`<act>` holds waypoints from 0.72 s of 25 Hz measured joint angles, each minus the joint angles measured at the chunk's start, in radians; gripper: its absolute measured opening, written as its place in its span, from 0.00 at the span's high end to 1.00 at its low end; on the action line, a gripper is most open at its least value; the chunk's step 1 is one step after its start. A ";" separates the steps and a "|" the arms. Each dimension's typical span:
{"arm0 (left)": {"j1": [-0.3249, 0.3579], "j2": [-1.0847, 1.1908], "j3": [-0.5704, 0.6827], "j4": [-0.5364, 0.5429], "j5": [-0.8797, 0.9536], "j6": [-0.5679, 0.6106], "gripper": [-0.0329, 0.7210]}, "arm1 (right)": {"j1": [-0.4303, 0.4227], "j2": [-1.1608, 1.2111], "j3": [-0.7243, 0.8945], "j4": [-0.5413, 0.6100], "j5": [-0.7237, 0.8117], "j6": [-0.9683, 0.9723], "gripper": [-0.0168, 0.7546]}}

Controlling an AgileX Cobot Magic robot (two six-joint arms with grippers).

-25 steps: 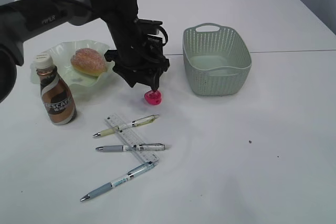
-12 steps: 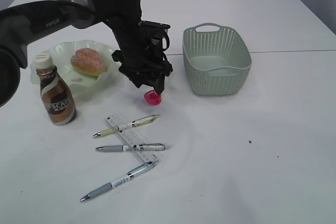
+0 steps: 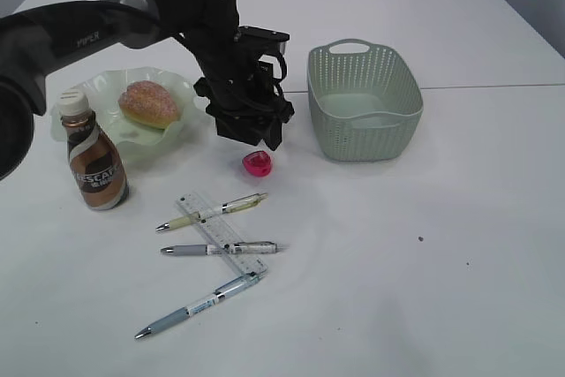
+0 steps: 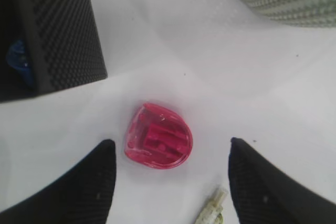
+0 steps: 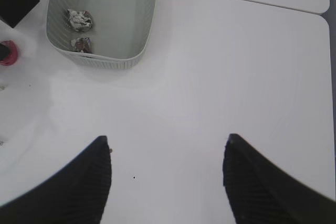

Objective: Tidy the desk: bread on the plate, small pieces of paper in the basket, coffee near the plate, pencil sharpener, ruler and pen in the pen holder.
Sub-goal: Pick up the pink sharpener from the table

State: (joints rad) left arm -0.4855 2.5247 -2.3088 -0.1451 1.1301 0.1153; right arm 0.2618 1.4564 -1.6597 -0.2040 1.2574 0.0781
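A plain white counter (image 3: 424, 245) with a thin seam carried everything. In the exterior view the bread (image 3: 148, 102) already lay on the plate (image 3: 177, 130), and the coffee (image 3: 92, 158) stood upright just in front of the plate, so those parts look settled. The red pencil sharpener (image 3: 257, 162) lay on the counter to the plate's right. Directly above it hung the left pincer (image 3: 250, 130), not touching. The ruler (image 3: 221, 234) and three pens (image 3: 212, 210) lay loose, farther from the plate, toward the camera.

From the left wrist, the sharpener (image 4: 158, 143) sat between the two fingers, which stood apart and clear of it, apparently lined up for a grasp. The black mesh pen holder (image 4: 58, 30) stood just behind.

From the right wrist, the right pincer (image 5: 167, 179) hung with its fingers apart over bare counter, holding nothing. The basket (image 5: 100, 56) lay ahead with two crumpled paper scraps (image 5: 80, 19) inside.
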 joint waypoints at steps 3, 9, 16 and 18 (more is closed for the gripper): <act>0.000 0.004 0.000 0.000 0.000 0.007 0.30 | 0.000 0.000 0.000 0.000 0.000 0.000 0.34; 0.000 0.020 0.000 -0.002 -0.007 0.011 0.30 | 0.000 0.000 0.000 0.000 0.000 0.000 0.34; 0.000 0.049 0.000 -0.002 -0.012 0.013 0.30 | 0.000 0.000 0.000 0.000 0.000 0.000 0.34; 0.000 0.055 0.001 -0.004 -0.017 0.015 0.30 | 0.000 0.000 0.000 0.000 0.000 0.000 0.34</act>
State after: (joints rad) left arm -0.4855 2.5796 -2.3073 -0.1488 1.1132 0.1303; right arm 0.2618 1.4564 -1.6597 -0.2040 1.2574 0.0781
